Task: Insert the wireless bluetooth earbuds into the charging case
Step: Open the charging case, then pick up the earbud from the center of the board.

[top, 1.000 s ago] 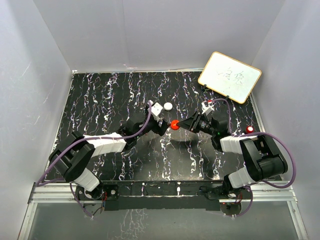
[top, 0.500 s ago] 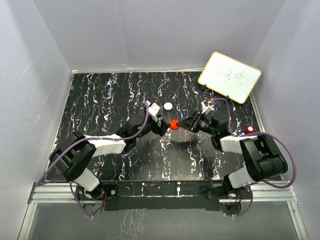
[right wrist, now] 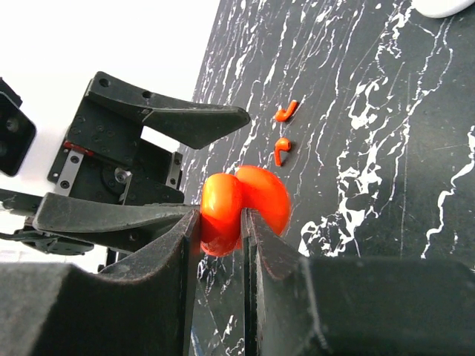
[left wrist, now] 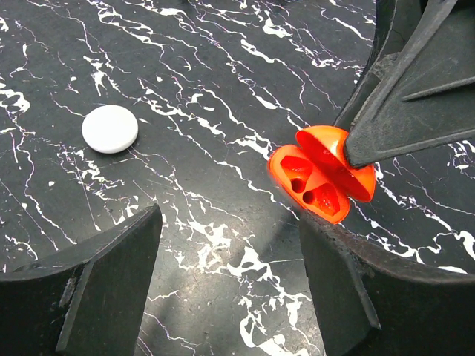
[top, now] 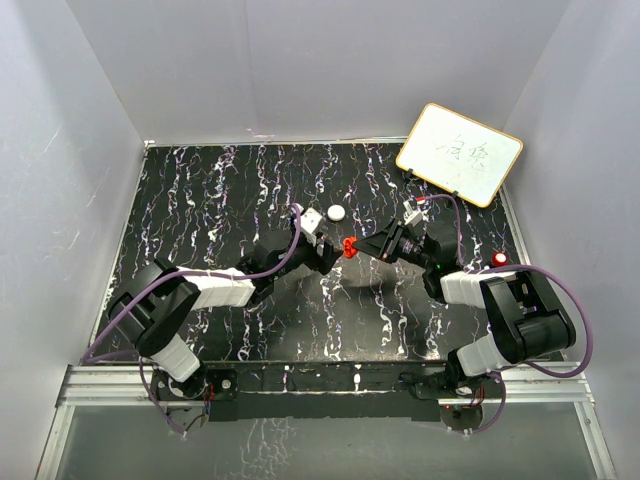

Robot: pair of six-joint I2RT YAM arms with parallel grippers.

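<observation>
**Q:** How do the arms stand?

**A:** Both stretch low toward the middle of the desk point(top: 200, 190), wrists nearly meeting. The right gripper point(right wrist: 221, 228) pinches one half of the open red charging case point(left wrist: 320, 174), tilted. The left gripper point(left wrist: 230, 274) gapes empty, just beside it.

**Q:** And the earbuds?

**A:** Two red earbuds point(right wrist: 286, 111) lie loose on the desk near the case; a white disc point(left wrist: 110, 128) sits apart.

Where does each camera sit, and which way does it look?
Top external: high behind the bases, looking down on the table; both arms show.
Left wrist: looks down at the open charging case; left gripper fingers frame it.
Right wrist: looks along the right gripper, shut on the case, toward two red earbuds.
All three share the case.
</observation>
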